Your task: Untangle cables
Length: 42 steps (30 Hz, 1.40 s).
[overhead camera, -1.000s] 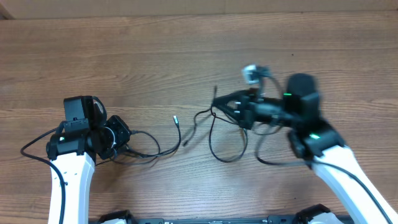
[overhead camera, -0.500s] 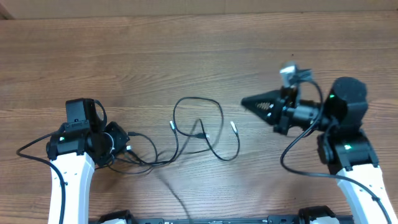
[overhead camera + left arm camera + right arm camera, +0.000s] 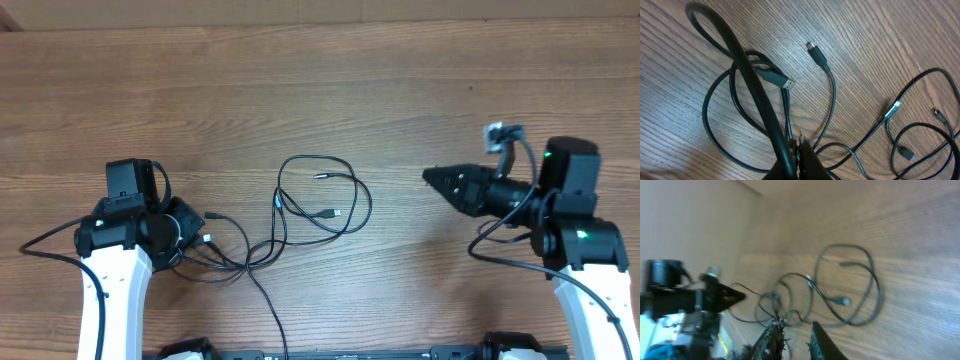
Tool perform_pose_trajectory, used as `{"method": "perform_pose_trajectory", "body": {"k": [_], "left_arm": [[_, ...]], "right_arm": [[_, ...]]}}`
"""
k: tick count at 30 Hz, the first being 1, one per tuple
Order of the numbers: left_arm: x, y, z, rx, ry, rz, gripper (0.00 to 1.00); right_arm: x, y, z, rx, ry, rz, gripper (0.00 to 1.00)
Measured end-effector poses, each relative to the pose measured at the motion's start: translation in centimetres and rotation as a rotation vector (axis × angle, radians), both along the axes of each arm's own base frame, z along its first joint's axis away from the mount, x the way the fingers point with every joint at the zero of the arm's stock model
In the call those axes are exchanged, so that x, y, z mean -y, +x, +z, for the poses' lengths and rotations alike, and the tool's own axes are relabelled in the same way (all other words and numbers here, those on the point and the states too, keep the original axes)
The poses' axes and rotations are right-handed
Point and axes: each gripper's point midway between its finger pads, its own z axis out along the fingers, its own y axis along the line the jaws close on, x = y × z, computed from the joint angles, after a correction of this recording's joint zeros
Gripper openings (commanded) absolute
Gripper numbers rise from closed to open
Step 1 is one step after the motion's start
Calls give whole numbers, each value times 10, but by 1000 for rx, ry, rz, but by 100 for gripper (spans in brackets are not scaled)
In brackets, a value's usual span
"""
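While the left jaws sit pressed together at about 8 o'clock on the bench, they look to be pinching one strand of the cables right at their tips. In the left wrist view you can follow a cord from a silvery flat plug down into the closed tips. Read that as an anchor: one end is pinned so the rest can be drawn away from it.

Your right jaws hang at 3 o'clock, pointing toward 9, well apart from the cords. They are parted only a little and hold nothing, with bare wood showing in the gap in the right wrist view. That probably leaves them free to come in for a loose end.

The cables lie from the centre toward 7 o'clock as thin, limp, matte black cords in loose overlapping loops. They have small plugs, and one strand trails off toward 6 o'clock. The bench is smooth brown wood grain. The thicker black lead arching through the left wrist view looks stiffer, so don't count it among them
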Motion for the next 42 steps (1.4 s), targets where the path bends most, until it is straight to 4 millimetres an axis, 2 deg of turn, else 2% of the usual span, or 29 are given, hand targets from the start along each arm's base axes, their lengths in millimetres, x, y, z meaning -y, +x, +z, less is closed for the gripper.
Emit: {"method": "perform_pose_trajectory", "body": {"k": [4, 8, 10, 12, 13, 17, 19, 21, 26, 29, 31, 32, 34, 38, 42], "left_arm": [[0, -1, 0, -3, -3, 6, 4], [2, 0, 0, -1, -13, 4, 5], [3, 0, 0, -1, -18, 7, 5], [3, 0, 0, -1, -20, 12, 8], [3, 0, 0, -1, -21, 15, 9], [3, 0, 0, -1, -25, 20, 10], [3, 0, 0, -1, -26, 21, 11], [3, 0, 0, -1, -26, 22, 12], [3, 0, 0, -1, -26, 22, 17], [3, 0, 0, -1, -27, 22, 18], [3, 0, 0, -1, -27, 22, 19], [3, 0, 0, -1, -27, 22, 19], [3, 0, 0, -1, -27, 22, 19], [3, 0, 0, -1, -27, 22, 19], [3, 0, 0, 0, -27, 22, 19]], "right_arm": [[-15, -16, -16, -58, -63, 54, 31], [-44, -31, -27, -115, -64, 131, 35], [-59, -38, -38, -177, -48, 149, 48], [-72, -44, -59, -285, -44, 133, 60], [-77, -47, -69, -341, -43, 114, 61], [-94, -60, -120, -600, -67, -2, 61], [-105, -63, -139, -685, -67, -49, 61], [-119, -64, -152, -725, -59, -67, 65], [-161, -57, -164, -719, -4, -52, 66], [-173, -63, -186, -802, -15, -95, 55], [-178, -60, -197, -822, -10, -132, 50], [-181, -57, -202, -821, -3, -147, 46], [-187, -47, -204, -802, 30, -172, 46], [-195, -31, -195, -750, 96, -189, 50], [-193, -29, -197, -778, 105, -234, 54]]}}
